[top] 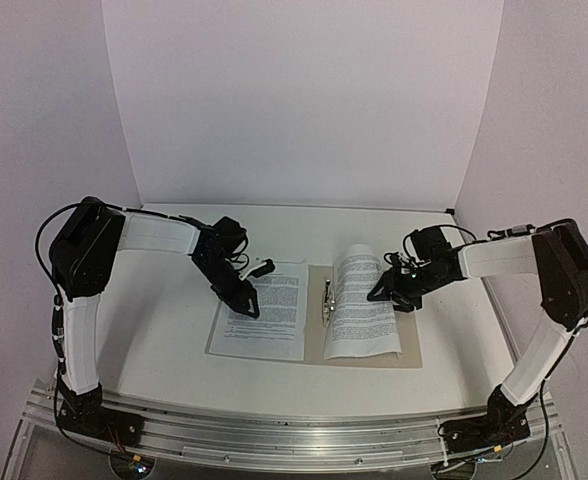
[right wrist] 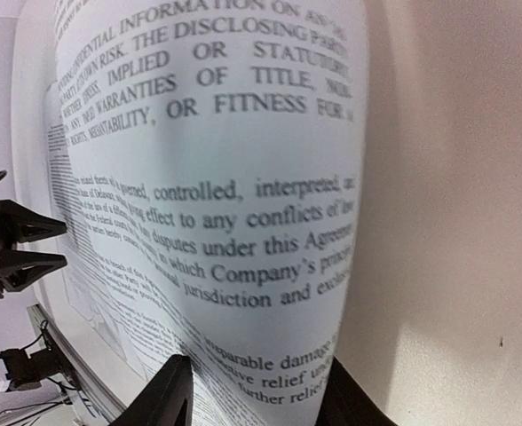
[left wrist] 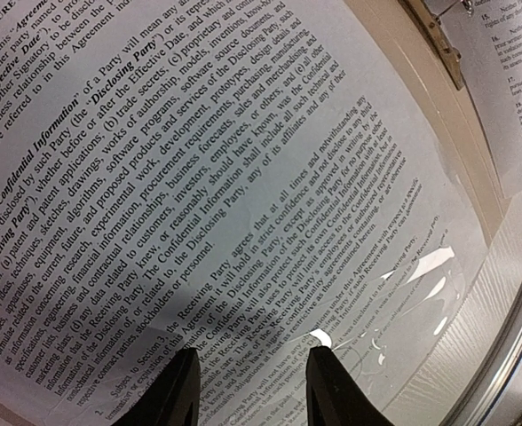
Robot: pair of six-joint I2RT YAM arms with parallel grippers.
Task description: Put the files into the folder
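Note:
The beige folder (top: 316,345) lies open in the middle of the table, its metal clip (top: 326,297) along the spine. One printed sheet (top: 271,315) lies flat on its left half. My left gripper (top: 246,305) is open, its tips over that sheet's left part; the text fills the left wrist view (left wrist: 199,195) between the open fingers (left wrist: 168,390). A second sheet (top: 359,300) lies on the right half, its far right part curled upward. My right gripper (top: 389,290) is open at that edge, and the bowed sheet (right wrist: 234,204) stands between its spread fingers (right wrist: 159,395).
The white table (top: 154,330) is boxed in by white backdrop walls behind and at both sides. An aluminium rail (top: 294,435) runs along the near edge. The folder's clip (left wrist: 434,40) and the other sheet (left wrist: 510,80) show at the top right of the left wrist view.

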